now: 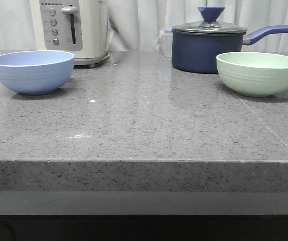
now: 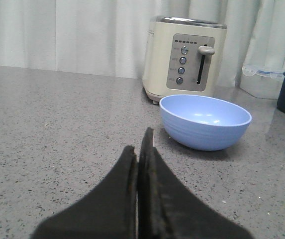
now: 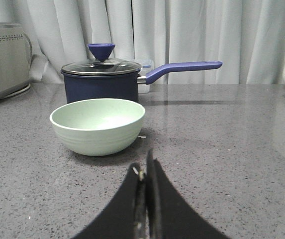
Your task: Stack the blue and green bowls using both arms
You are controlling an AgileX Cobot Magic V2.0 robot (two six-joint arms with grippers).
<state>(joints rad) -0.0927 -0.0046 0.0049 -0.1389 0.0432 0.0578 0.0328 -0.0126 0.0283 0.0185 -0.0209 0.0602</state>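
Closed black fingers of the left gripper [image 2: 141, 149] and right gripper [image 3: 145, 169] hold nothing. At the front view's left sits the blue bowl [image 1: 31, 72]; at far right, the green bowl [image 1: 260, 73], well apart on the countertop [image 1: 144, 125].

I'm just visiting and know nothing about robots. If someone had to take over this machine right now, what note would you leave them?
Left gripper: shut, empty, low over the counter, short of the blue bowl.
Right gripper: shut, empty, short of the green bowl.
Blue bowl: upright at the counter's left, in front of the toaster.
Green bowl: upright at the right, in front of the lidded saucepan.
Done: nothing; the bowls stand far apart, untouched.
Left: open both grippers, grasp a bowl with each arm, and set one inside the other.
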